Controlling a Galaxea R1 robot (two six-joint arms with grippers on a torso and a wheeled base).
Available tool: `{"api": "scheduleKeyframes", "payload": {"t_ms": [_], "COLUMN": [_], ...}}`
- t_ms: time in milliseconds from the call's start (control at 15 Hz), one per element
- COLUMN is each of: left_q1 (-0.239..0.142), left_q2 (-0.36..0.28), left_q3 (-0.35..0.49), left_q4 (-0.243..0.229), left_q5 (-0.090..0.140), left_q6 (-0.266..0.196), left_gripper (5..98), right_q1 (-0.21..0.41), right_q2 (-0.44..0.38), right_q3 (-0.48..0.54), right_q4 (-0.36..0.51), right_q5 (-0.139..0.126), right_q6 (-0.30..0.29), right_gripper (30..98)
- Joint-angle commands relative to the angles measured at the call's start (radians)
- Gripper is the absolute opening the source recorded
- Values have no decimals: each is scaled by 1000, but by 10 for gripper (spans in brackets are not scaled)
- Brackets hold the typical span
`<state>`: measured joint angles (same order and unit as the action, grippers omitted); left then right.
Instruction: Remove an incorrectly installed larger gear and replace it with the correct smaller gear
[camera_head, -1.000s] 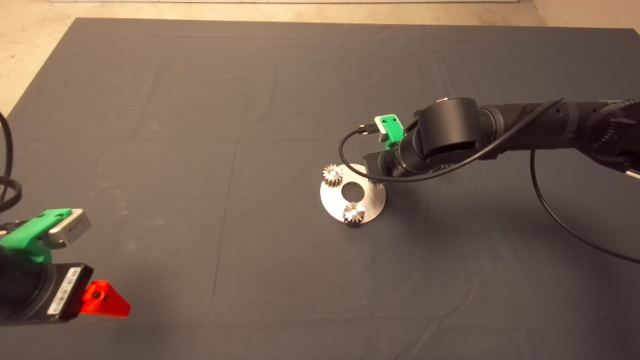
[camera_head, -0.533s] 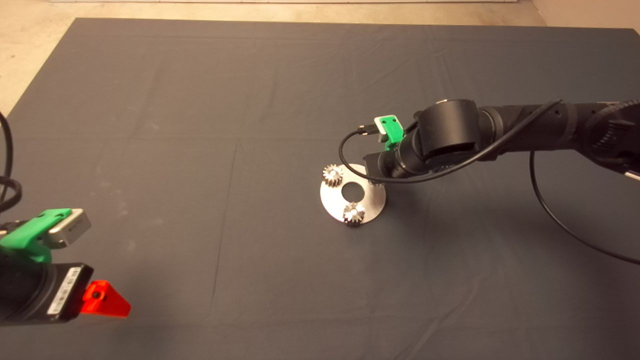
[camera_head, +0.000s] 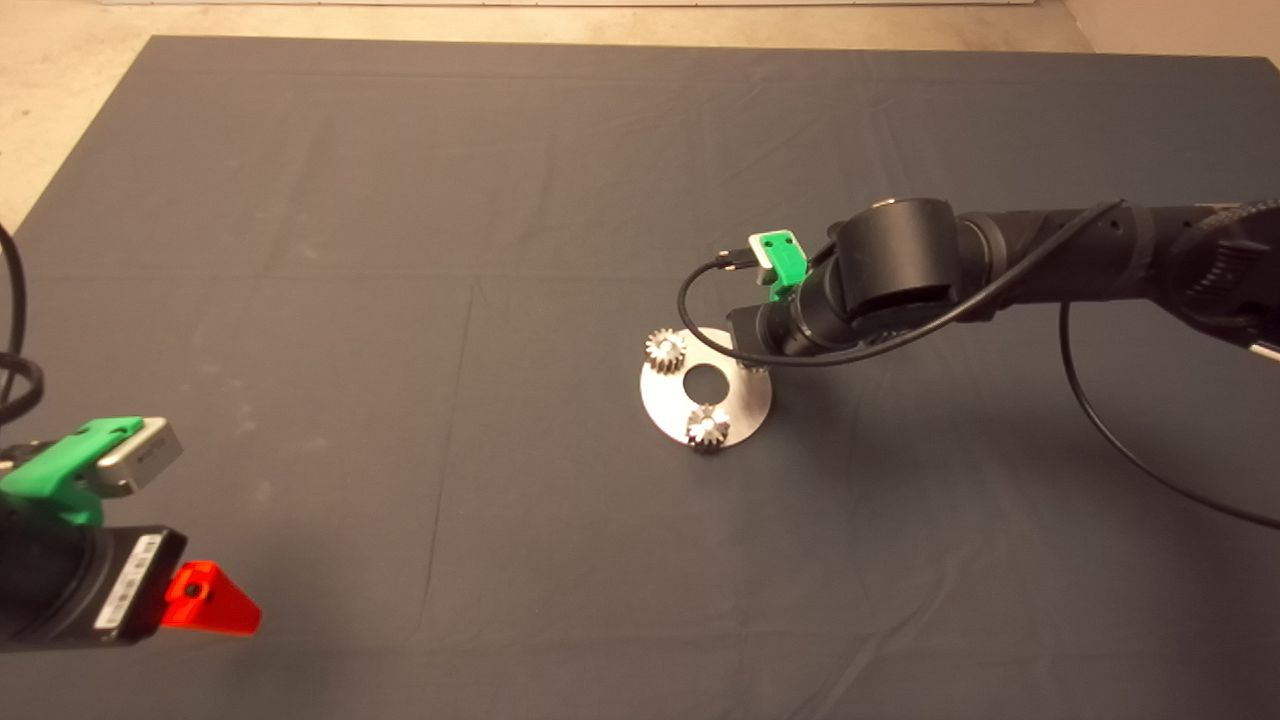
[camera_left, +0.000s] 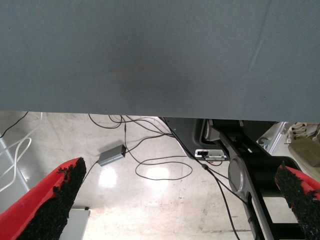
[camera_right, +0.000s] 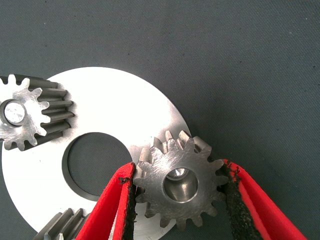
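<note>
The right gripper (camera_right: 177, 197) has its red fingers (camera_right: 112, 205) closed against the toothed rim of the smaller gear (camera_right: 178, 184), which sits over a pin at the edge of the round steel plate (camera_right: 120, 117). Two more small gears (camera_head: 665, 349) sit on the plate's pins. The left gripper (camera_left: 175, 205) waits spread wide and empty at the mat's (camera_head: 400, 250) lower left edge
</note>
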<state>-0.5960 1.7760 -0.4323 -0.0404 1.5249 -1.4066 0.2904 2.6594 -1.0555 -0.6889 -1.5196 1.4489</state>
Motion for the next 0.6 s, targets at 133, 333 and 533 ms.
{"api": "scheduleKeyframes", "payload": {"t_ms": [133,333,533], "left_q1": [-1,-1,-1], "left_q2": [-6,-6,-6], "left_q3": [-3,-5,-5], "left_q4": [5,5,5], "left_q5": [133,133,133], "left_q6": [0,1,1], "left_gripper": [982,982,982], "right_q1": [10,10,10], "right_q2": [-6,-3,-3], "right_q3": [11,11,12], "right_q4": [-14,-14,-14], "right_q5": [-139,-139,-139], "right_q6": [4,4,4], "right_gripper": [397,396,394]}}
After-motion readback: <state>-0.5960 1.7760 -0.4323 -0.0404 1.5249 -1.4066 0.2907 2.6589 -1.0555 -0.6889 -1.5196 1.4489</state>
